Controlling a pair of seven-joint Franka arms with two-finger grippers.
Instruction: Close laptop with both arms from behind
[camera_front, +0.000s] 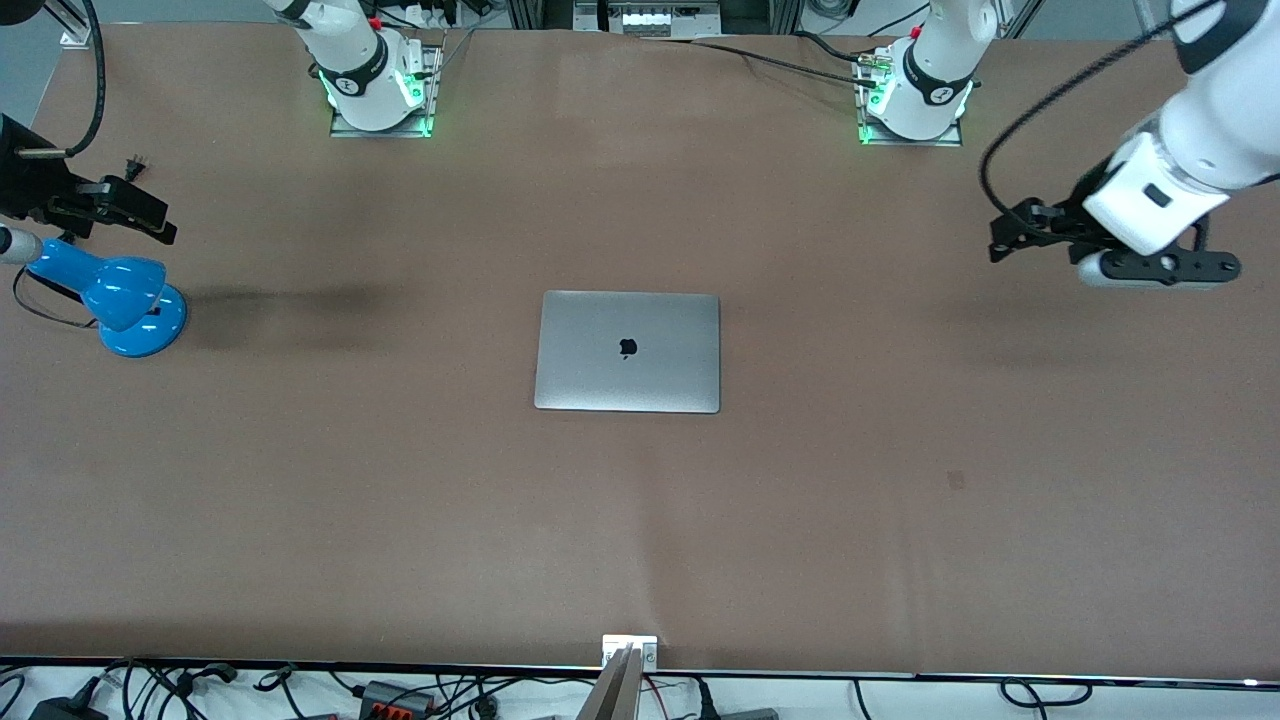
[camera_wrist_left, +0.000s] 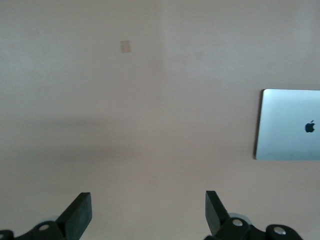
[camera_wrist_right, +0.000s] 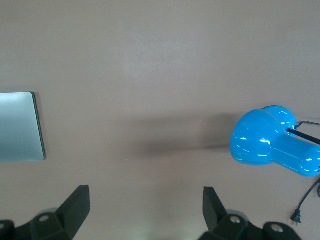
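The silver-grey laptop (camera_front: 627, 352) lies shut and flat in the middle of the table, lid up with the black apple logo showing. It also shows in the left wrist view (camera_wrist_left: 287, 125) and the right wrist view (camera_wrist_right: 20, 127). My left gripper (camera_front: 1002, 240) hangs open and empty over bare table toward the left arm's end, well away from the laptop; in its own view (camera_wrist_left: 148, 200) nothing lies between the fingers. My right gripper (camera_front: 150, 215) hangs open and empty over the right arm's end of the table, above the blue lamp; its own view (camera_wrist_right: 146, 195) shows table, the lamp and part of the laptop.
A blue desk lamp (camera_front: 125, 300) lies on the table at the right arm's end, seen too in the right wrist view (camera_wrist_right: 272, 142), with its cord and plug (camera_wrist_right: 296, 216). Both arm bases (camera_front: 380, 95) (camera_front: 915, 100) stand along the table edge farthest from the front camera.
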